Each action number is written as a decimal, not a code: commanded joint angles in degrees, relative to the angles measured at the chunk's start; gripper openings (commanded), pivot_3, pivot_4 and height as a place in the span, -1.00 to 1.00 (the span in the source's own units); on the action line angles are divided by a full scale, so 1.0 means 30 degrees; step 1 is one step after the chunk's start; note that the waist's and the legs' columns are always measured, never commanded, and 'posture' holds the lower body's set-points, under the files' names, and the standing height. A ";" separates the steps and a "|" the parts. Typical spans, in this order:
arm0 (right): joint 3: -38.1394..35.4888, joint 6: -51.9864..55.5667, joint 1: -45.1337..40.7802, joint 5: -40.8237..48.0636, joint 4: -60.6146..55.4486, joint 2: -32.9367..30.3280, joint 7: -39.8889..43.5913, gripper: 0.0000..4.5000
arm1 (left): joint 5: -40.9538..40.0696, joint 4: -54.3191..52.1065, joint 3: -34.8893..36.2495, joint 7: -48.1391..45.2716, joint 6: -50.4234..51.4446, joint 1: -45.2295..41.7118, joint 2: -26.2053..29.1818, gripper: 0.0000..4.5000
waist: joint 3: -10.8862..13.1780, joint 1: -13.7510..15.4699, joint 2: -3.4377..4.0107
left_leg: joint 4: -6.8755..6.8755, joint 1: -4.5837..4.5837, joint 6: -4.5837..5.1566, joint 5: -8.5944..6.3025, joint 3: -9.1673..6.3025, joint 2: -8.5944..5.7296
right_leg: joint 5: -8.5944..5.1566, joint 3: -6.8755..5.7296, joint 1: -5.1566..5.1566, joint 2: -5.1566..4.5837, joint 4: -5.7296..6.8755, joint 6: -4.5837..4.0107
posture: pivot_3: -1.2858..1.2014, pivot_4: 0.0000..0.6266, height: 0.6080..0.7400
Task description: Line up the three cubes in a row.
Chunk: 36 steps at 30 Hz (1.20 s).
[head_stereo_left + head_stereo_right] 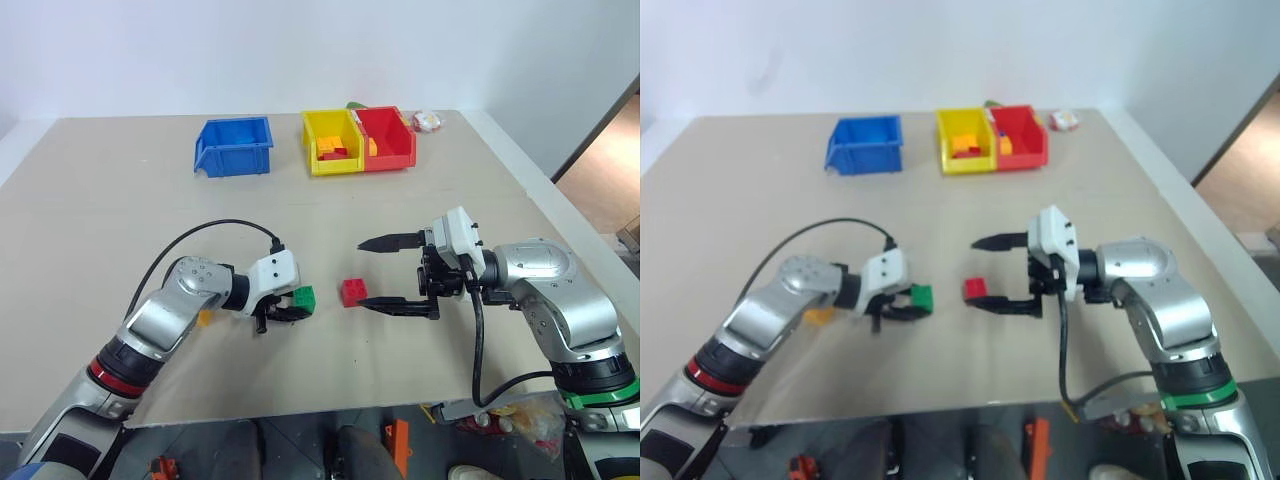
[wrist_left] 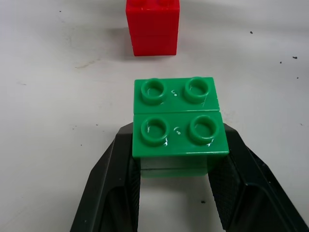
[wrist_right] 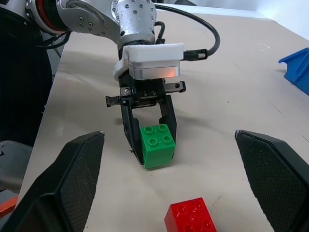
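A pale beige worktop (image 1: pixel 420 200) with a matte, lightly speckled face stretches away to a plain white wall, and a strip of brown floor shows past its right edge. At the far side stand three bins: a blue bin (image 1: pixel 234 145) set apart to the left, then a yellow bin (image 1: pixel 331 141) and a red bin (image 1: pixel 388 137) touching each other, both with small bricks heaped inside. Near the front edge the left hand (image 1: pixel 290 310) is clenched on the green cube (image 1: pixel 302 298), its two black fingers (image 2: pixel 120 188) pressing the cube's lower sides while the studded top faces up; whether the cube rests on the surface or hangs just above it is hard to tell. The red cube (image 1: pixel 353 291) sits upright on the worktop just to the right of the green one, apart from it. The yellow-orange cube (image 1: pixel 205 317) lies on the surface behind the left forearm, mostly hidden. The right hand (image 1: pixel 385 272) hovers beside the red cube with its fingers spread wide, grasping nothing, one finger low near the cube and the other higher.
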 commanded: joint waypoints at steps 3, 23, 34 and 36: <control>-0.0090 -0.0011 -0.0377 0.0092 -0.0320 -0.0045 -0.0118 1.00 | 0.0247 0.0264 0.0098 -0.0106 -0.0294 -0.0637 -0.0017 -0.40 | 0.0000 0.0001 0.0000 | 0.0000 0.0000 0.0001 0.0000 0.0000 0.0000 | 0.0000 0.0000 0.0000 0.0000 0.0000 0.0000 | 0.03 -0.52 0.95; 0.0055 0.0521 -0.1085 0.0542 0.0261 -0.0022 0.0842 1.00 | -0.0742 -0.1435 0.1265 -0.2170 0.0293 -0.1638 0.1611 0.99 | 0.0001 0.0011 0.0001 | -0.0005 -0.0004 0.0000 0.0000 -0.0001 0.0000 | -0.0002 0.0001 -0.0007 -0.0001 -0.0002 -0.0004 | 0.03 -0.52 0.95; 0.0166 -0.0178 -0.1656 0.0106 0.1474 0.0065 0.1498 1.00 | -0.6484 -0.4803 0.8719 0.1085 0.6981 -0.2084 0.1921 0.99 | 0.0006 -0.0027 0.0001 | -0.0014 -0.0010 0.0003 -0.0002 -0.0010 0.0008 | 0.0000 0.0032 -0.0029 0.0017 -0.0006 0.0003 | 0.03 -0.52 0.95; 0.0181 -0.0383 -0.1638 0.0034 0.1672 0.0082 0.1636 1.00 | -0.7028 -0.5736 1.0813 0.3164 0.7567 -0.1212 0.1165 0.99 | 0.0006 -0.0037 0.0001 | -0.0014 -0.0007 0.0004 -0.0002 -0.0014 0.0007 | 0.0000 0.0031 -0.0026 0.0017 -0.0007 0.0008 | 0.03 -0.52 0.95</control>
